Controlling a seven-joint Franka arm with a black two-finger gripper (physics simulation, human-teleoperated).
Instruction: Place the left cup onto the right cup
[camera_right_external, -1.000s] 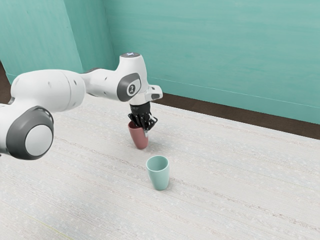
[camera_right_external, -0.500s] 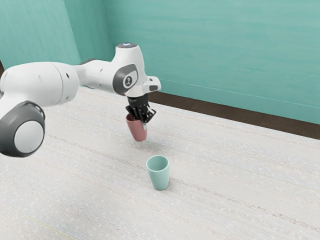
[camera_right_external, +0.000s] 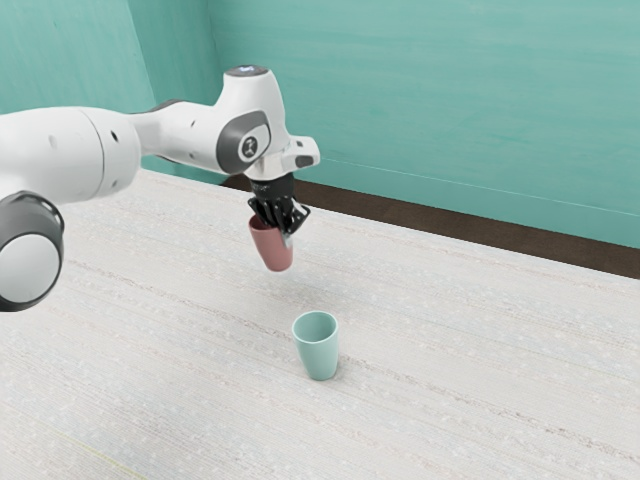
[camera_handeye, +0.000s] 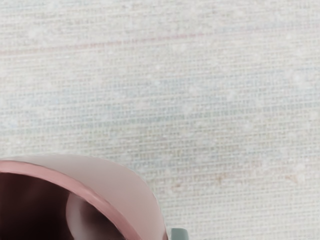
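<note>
My black gripper (camera_right_external: 277, 222) is shut on the rim of a pink cup (camera_right_external: 273, 249), which hangs tilted well above the table in the exterior view. The same pink cup (camera_handeye: 100, 190) shows close under my hand in the wrist view, its rim and dark inside visible. A mint-green cup (camera_right_external: 316, 345) stands upright on the table, lower in the exterior view and a little toward its right of the held cup. The two cups are apart.
The whitish woven tabletop (camera_right_external: 480, 340) stretches all around the green cup. A teal wall (camera_right_external: 450, 90) with a dark baseboard (camera_right_external: 480, 228) runs along the table's far edge.
My gripper has lifted the pink cup off the table, higher in each frame, and the arm has risen with it. The green cup has not moved.
</note>
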